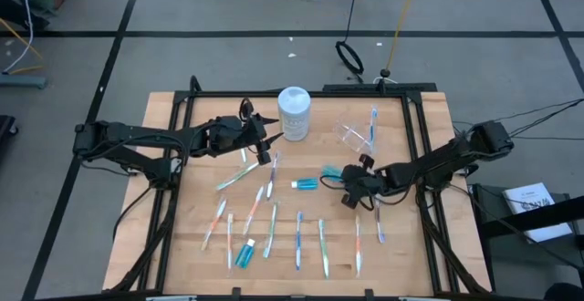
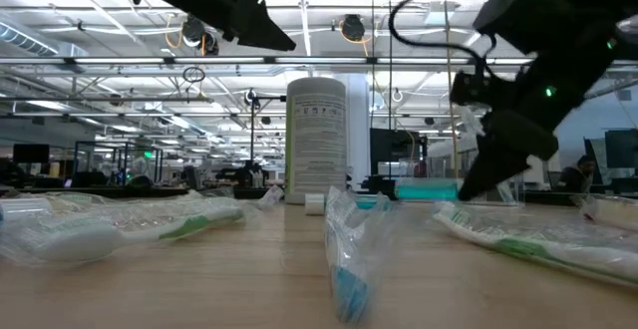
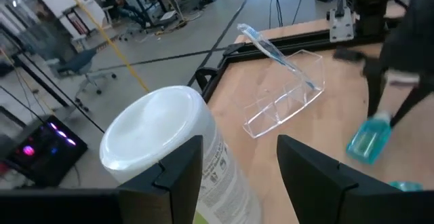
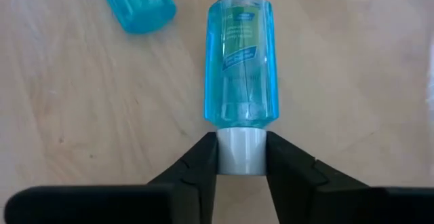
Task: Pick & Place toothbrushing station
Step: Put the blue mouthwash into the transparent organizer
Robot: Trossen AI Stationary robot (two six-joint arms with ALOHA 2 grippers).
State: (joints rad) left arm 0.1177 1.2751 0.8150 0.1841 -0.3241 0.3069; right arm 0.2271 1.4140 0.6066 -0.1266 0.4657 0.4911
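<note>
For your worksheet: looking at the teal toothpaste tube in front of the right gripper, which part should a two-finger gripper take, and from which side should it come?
Take the teal toothpaste tube by its white cap, coming in along its length from the cap end. The cap is narrower than the body and round, so both fingers close flat on its opposite sides. The right gripper does this here: its fingers sit on either side of the cap, the tube held off the table.

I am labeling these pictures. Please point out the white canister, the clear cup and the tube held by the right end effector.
white canister (image 1: pixel 295 113), high view, on its round lid.
clear cup (image 3: pixel 285 102), left wrist view, on its side wall.
teal tube (image 4: pixel 239 61), right wrist view, on its body.
</note>
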